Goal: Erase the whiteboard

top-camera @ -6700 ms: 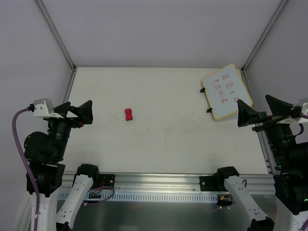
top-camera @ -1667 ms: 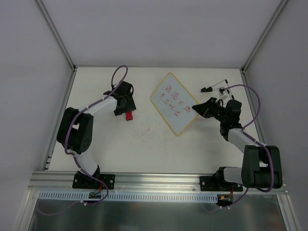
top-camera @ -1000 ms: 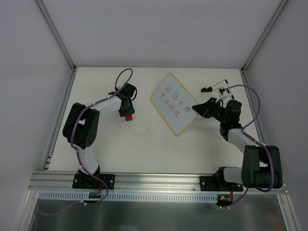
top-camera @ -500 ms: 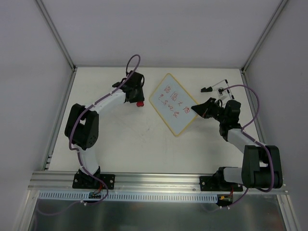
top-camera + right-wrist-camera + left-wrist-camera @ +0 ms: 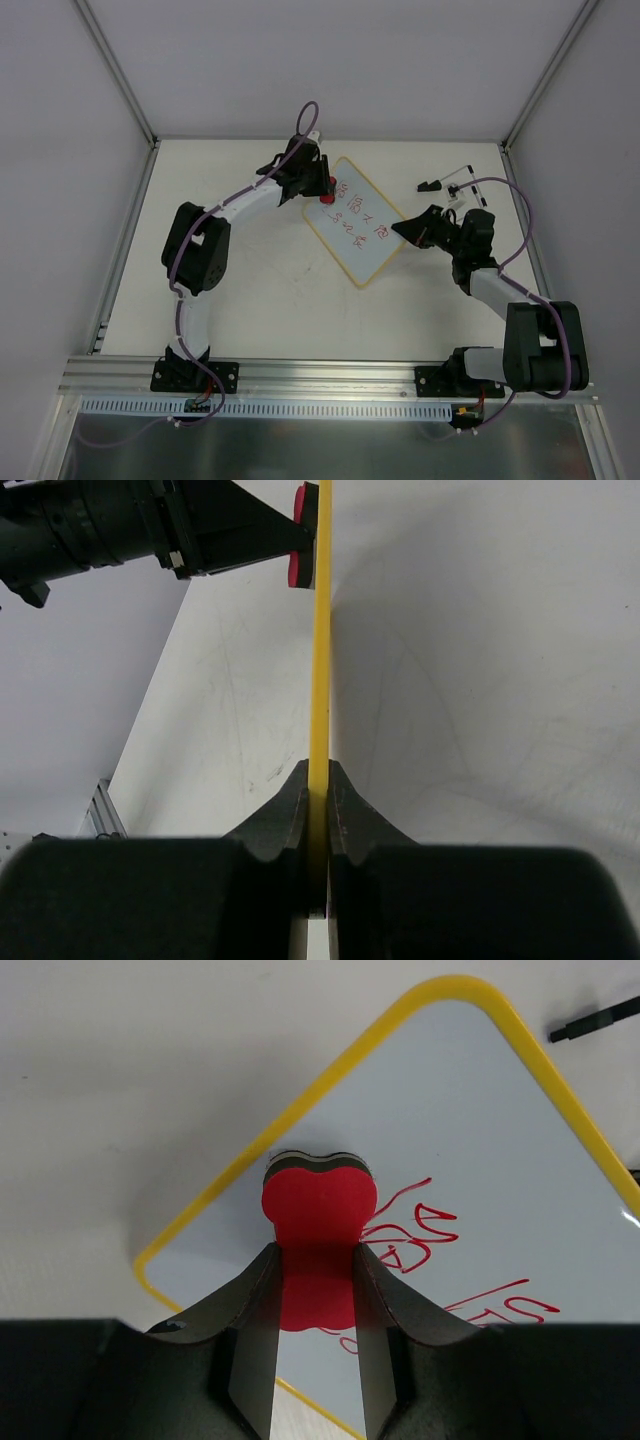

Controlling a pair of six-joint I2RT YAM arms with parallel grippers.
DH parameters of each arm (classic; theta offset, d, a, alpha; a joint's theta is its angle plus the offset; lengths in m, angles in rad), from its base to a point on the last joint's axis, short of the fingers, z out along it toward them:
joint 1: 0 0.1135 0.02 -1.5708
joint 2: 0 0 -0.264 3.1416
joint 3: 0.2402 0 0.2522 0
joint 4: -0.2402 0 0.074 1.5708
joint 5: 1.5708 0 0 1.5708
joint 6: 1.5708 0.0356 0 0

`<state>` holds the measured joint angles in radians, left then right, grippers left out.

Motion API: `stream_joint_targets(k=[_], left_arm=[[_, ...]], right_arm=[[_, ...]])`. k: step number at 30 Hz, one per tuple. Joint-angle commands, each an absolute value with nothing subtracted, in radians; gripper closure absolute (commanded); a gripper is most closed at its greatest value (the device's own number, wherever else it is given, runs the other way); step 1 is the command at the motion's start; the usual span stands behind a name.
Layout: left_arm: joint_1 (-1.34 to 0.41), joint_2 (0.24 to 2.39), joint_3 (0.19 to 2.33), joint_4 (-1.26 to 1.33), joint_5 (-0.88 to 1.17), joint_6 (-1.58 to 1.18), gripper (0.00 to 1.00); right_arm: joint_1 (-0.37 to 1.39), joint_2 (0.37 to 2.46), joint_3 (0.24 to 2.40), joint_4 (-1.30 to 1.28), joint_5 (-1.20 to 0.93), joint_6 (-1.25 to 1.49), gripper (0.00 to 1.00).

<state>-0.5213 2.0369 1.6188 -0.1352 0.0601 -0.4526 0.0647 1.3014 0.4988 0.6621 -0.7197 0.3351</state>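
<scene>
The whiteboard is held up above mid-table like a diamond, yellow-framed, with red handwriting on it. My left gripper is shut on a red bone-shaped eraser over the board's upper-left part. In the left wrist view the eraser sits between the fingers of that gripper, against the whiteboard beside the red writing. My right gripper is shut on the board's right corner. The right wrist view shows the whiteboard frame edge-on, pinched in the right gripper, with the eraser beyond.
A small black piece and a thin wire part lie on the table behind the right arm. The black piece also shows past the board. Grey enclosure walls and metal posts ring the table; a rail runs along the front.
The left gripper has carried the eraser from the table left of the board up and right onto its upper-left part. The board has moved from the table's upper right to the middle and turned. The right gripper has kept its hold.
</scene>
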Motion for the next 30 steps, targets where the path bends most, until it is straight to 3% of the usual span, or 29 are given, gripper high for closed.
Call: stream_joint_targets(k=[1,14,21,30], left_arm=[[-0.558,2.043,1.623,-0.013,0.13,-0.43,0.82],[-0.77,2.046,1.55,0.084,0.147,-0.356,0.82],[-0.88,2.042,1.477,0.077,0.121,-0.376,0.89],[-0.801,2.011,1.45,0.049,0.017,-0.436,0.93]], right_arm=[[0.077,1.269,0.511,0.802,-0.753,0.374,1.0],[0.107,1.312,0.508,0.865,-0.769,0.411,0.99],[0.11,1.307,0.508,0.865,-0.759,0.407,1.0],[0.112,1.289,0.489,0.864,-0.761,0.403,1.0]])
